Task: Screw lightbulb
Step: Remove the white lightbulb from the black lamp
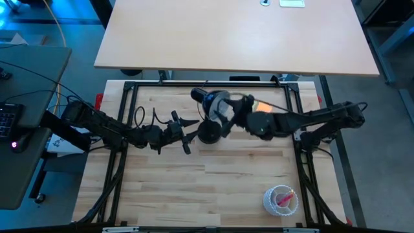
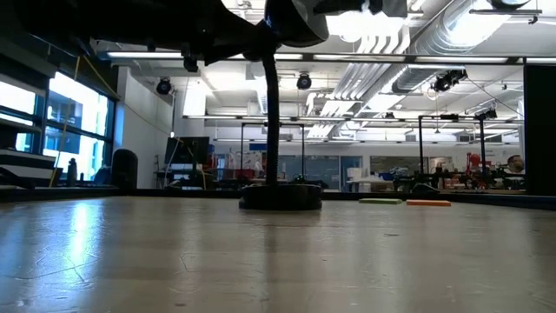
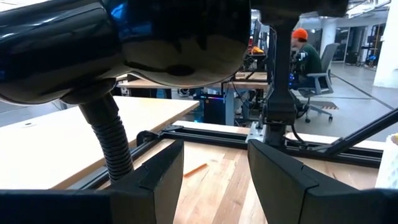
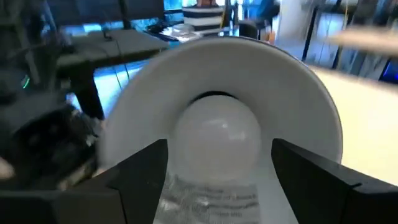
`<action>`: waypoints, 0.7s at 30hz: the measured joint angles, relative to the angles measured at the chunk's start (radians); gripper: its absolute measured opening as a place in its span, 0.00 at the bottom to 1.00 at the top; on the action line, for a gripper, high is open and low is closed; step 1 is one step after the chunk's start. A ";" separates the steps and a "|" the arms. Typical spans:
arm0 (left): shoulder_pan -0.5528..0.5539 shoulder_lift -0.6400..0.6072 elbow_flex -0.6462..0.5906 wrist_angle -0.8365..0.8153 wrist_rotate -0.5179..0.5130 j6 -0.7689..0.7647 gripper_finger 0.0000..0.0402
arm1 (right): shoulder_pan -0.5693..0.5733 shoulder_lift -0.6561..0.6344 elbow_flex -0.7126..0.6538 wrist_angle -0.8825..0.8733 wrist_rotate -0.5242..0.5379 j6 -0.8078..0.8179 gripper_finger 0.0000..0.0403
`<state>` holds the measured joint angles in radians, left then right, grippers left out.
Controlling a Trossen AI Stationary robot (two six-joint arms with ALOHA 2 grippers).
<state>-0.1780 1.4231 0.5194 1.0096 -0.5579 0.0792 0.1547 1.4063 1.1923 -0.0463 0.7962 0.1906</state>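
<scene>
The black desk lamp stands mid-table on its round base [image 1: 208, 133] [image 2: 280, 198], its head [image 1: 217, 103] raised on a ribbed neck [image 3: 112, 137]. The white lightbulb [image 4: 217, 143] sits in the middle of the head's white shade [image 4: 217, 68], globe toward my right wrist camera. My right gripper [image 4: 221, 168] [image 1: 238, 115] reaches into the shade from the table's right, one finger on each side of the globe. My left gripper [image 3: 214, 180] [image 1: 187, 133] is open and empty, just left of the lamp base, below the head. My right gripper has its fingers [image 4: 140, 174] close on either side of the bulb's globe [image 4: 186, 149], coming about level from the table's right. A thin strip of shade seems to show between each finger and the globe. I cannot tell whether they touch it.
A white textured cup with something pink in it stands near the table's front right. The black frame rails [image 1: 129, 87] run along the table's edges. A person sits in the room beyond [image 3: 308, 56]. The near half of the table top [image 1: 207, 188] is open wood.
</scene>
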 joint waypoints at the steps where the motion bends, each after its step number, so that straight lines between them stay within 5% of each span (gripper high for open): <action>1: 0.000 0.000 0.000 0.000 0.000 0.000 0.43 | -0.020 0.000 0.000 -0.004 -0.030 0.056 0.70; 13: 0.000 0.000 0.000 -0.002 0.002 0.002 0.43 | -0.152 0.000 0.000 0.003 -0.308 0.164 0.70; 21: 0.000 0.000 0.000 -0.003 0.002 0.003 0.43 | -0.161 0.000 0.000 0.007 -0.311 -0.309 0.70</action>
<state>-0.1783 1.4231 0.5194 1.0065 -0.5556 0.0818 -0.0063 1.4067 1.1923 -0.0394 0.4850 -0.1180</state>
